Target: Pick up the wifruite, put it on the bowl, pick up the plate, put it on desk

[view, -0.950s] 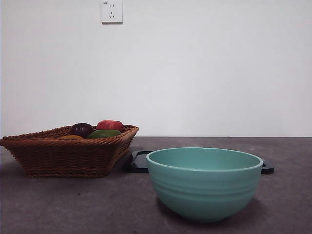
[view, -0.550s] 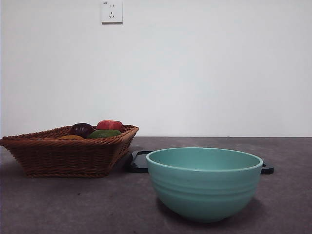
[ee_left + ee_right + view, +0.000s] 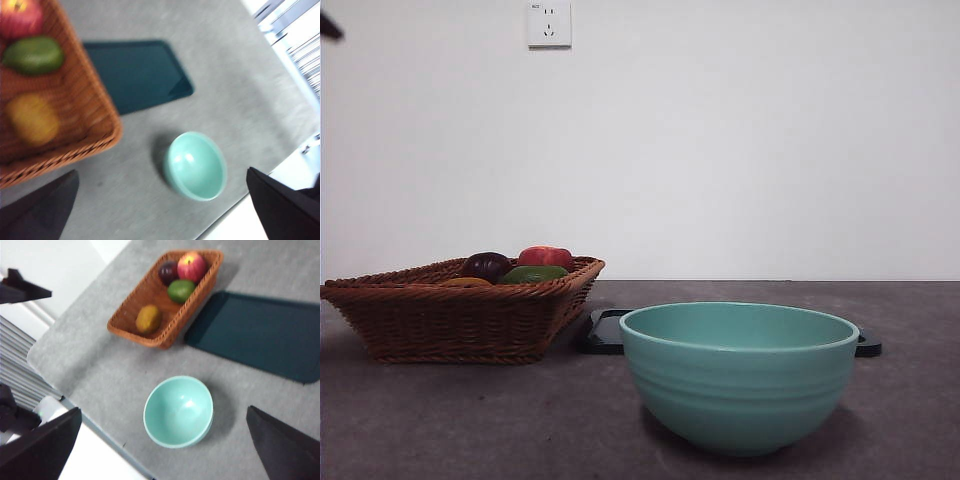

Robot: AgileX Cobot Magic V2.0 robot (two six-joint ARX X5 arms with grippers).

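Nothing has been picked up yet: the brownish-orange fruit (image 3: 148, 318) lies in the wicker basket (image 3: 460, 320) at the left, well apart from the empty green bowl (image 3: 740, 385) near the front. Both the left gripper (image 3: 165, 210) and right gripper (image 3: 165, 450) hang high, jaws wide apart and empty. Next, I'd judge, one must drop into the basket and close on that fruit, clear of the green fruit (image 3: 180, 290)

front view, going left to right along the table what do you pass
wicker basket holding the fruit → dark tray, its near end showing between basket and bowl → mint-green bowl, nearest the camera and hiding most of the tray.
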